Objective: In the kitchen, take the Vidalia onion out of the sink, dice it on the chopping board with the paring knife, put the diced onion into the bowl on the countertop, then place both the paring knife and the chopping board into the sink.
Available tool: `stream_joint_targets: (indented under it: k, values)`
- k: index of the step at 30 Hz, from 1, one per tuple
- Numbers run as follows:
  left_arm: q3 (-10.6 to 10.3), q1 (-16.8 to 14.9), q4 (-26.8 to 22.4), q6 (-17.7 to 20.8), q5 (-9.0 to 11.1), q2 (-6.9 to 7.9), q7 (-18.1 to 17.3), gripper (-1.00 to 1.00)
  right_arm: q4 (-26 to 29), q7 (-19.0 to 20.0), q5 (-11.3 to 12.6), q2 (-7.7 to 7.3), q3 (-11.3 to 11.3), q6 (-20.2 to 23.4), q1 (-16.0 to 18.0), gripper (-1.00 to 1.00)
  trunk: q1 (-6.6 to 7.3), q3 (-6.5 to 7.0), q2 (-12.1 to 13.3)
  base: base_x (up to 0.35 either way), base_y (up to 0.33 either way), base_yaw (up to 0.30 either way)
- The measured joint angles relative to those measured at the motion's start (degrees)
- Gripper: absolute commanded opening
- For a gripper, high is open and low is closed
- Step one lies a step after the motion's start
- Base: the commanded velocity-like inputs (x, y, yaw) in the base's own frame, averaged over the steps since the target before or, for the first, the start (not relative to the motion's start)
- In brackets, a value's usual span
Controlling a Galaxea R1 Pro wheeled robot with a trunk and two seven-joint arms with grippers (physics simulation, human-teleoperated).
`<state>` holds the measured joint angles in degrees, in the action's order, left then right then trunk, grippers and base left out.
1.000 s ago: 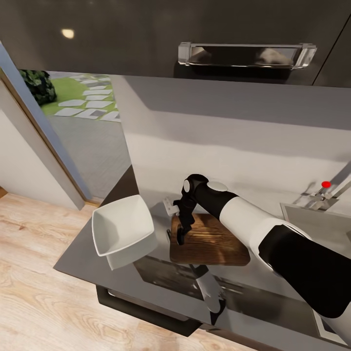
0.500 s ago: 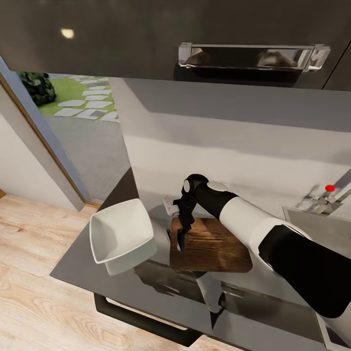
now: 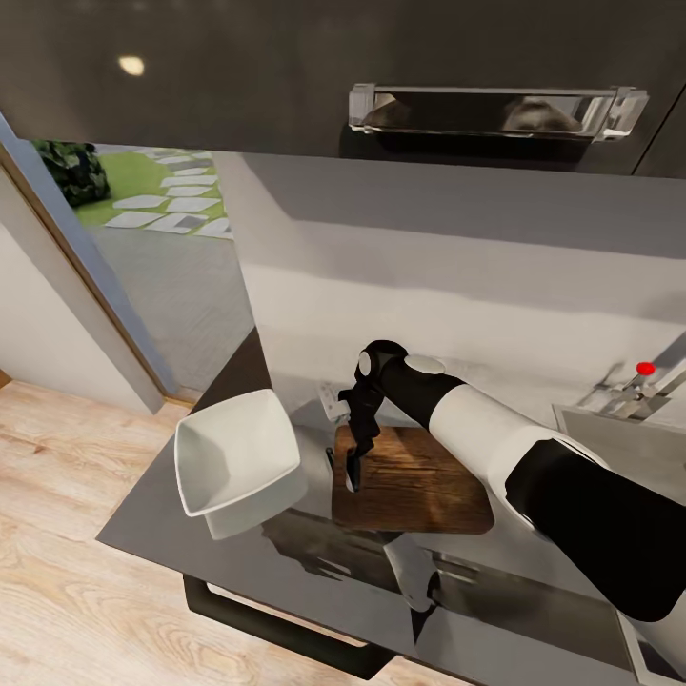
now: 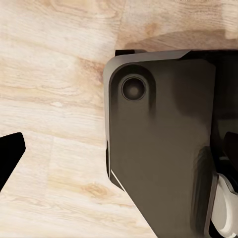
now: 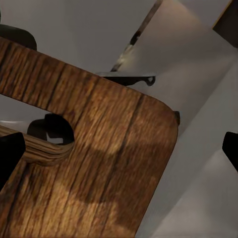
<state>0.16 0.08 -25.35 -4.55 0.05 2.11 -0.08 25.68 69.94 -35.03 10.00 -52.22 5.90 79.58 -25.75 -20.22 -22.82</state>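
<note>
On the glossy dark countertop lies the brown wooden chopping board with the white square bowl to its left. My right gripper points down over the board's left end, jaws open and empty. In the right wrist view the right gripper hangs above the board near its hanging hole. Beyond the board's corner lies a slim dark-handled thing with a pale tip, apparently the paring knife. The sink shows at the right edge. The Vidalia onion is out of view. My left gripper hangs open over the floor.
The tap with its red knob stands behind the sink. A dark upper cabinet with a chrome handle hangs overhead. An open doorway is at the left. Below the counter's front edge runs a dark bar handle above wooden floor.
The head view shifted slightly a second ago, then held. My right gripper stays over the board's left end, open, almost still.
</note>
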Motion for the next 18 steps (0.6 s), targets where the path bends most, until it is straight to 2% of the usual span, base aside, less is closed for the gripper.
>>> stream_joint_targets:
  k: [18]
  values:
    - [-0.06,0.0,0.0,0.0,0.01,0.0,0.01,1.0,0.0,-1.23,0.07,0.0,0.04,0.0,0.0,1.0,0.0,0.0,0.0,0.0,0.025,0.0]
